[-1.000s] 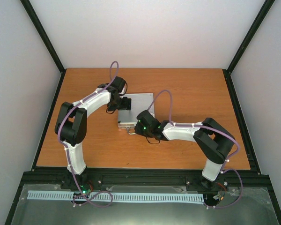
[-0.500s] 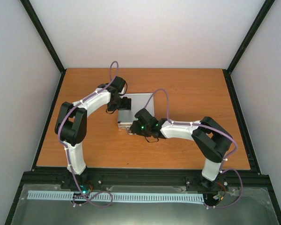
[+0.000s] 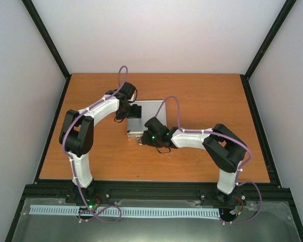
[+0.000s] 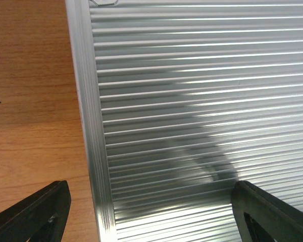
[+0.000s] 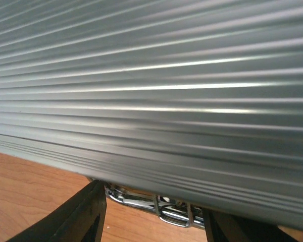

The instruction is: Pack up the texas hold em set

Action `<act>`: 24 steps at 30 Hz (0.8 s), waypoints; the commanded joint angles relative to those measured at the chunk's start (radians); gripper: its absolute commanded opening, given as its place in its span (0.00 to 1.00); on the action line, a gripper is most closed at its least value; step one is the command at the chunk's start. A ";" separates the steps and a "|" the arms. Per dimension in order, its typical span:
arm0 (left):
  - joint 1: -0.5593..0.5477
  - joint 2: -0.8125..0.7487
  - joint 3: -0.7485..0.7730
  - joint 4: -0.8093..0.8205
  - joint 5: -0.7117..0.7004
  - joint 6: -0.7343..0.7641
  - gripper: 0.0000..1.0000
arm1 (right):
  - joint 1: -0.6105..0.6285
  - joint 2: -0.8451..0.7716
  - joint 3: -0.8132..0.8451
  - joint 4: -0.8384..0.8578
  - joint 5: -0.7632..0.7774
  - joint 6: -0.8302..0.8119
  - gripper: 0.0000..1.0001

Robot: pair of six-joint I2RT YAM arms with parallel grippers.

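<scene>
Your left gripper (image 4: 151,209) hangs wide open over the left rim of the closed silver case (image 3: 152,107). Your right gripper (image 5: 154,217), fingers parted and gripping nothing, straddles its chrome handle (image 5: 141,200). The case lies flat in the middle of the table (image 3: 207,96), handle edge facing the arm bases and ribs running left to right, its long axis masked by the arms.

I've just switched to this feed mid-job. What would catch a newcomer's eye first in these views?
The closed silver case lies in the middle of the orange wooden table, with both arms bent in over it. Its ribbed lid fills both wrist views. The left fingers hang spread over its left edge, and the right fingers sit low at its near side, flanking a chrome fitting.
</scene>
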 commanded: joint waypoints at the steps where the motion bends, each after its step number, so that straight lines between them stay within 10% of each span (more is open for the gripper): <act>1: 0.002 0.075 -0.026 -0.063 -0.046 0.021 0.90 | 0.002 0.021 0.000 0.050 -0.053 -0.006 0.54; 24: 0.002 0.072 -0.039 -0.060 -0.044 0.021 0.90 | -0.019 -0.067 -0.090 0.202 -0.211 0.112 0.55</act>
